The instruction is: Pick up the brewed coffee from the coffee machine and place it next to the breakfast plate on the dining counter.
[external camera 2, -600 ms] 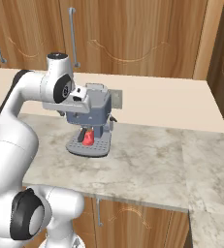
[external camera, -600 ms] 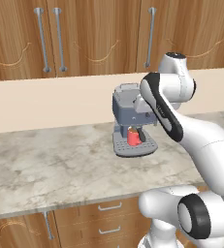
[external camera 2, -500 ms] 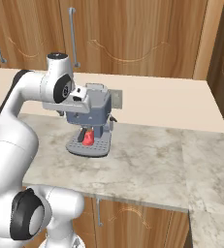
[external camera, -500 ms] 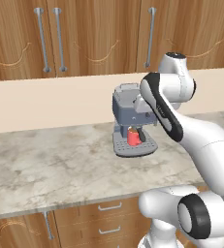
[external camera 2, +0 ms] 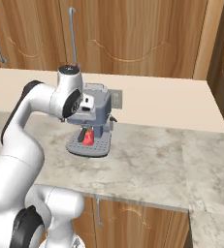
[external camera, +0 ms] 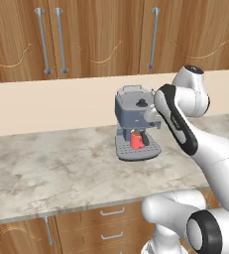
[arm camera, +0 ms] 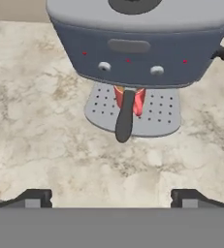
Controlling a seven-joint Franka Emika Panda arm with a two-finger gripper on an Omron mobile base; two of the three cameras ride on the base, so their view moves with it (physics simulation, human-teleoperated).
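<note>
Mug (external camera: 136, 140), red, sits on drip tray (arm camera: 157, 116) under coffee machine (external camera: 132, 111). Gripper (arm camera: 111, 196) spread wide, holding nothing, facing machine front.

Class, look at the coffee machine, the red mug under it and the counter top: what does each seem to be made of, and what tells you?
Coffee machine: probably painted metal or plastic, a matte blue-grey body with a perforated grey drip tray. Red mug: likely glazed ceramic, smooth and evenly red, though plastic is possible. Counter top: stone, going by its beige-grey marbled veining. All rendered, so these are guesses.
</note>
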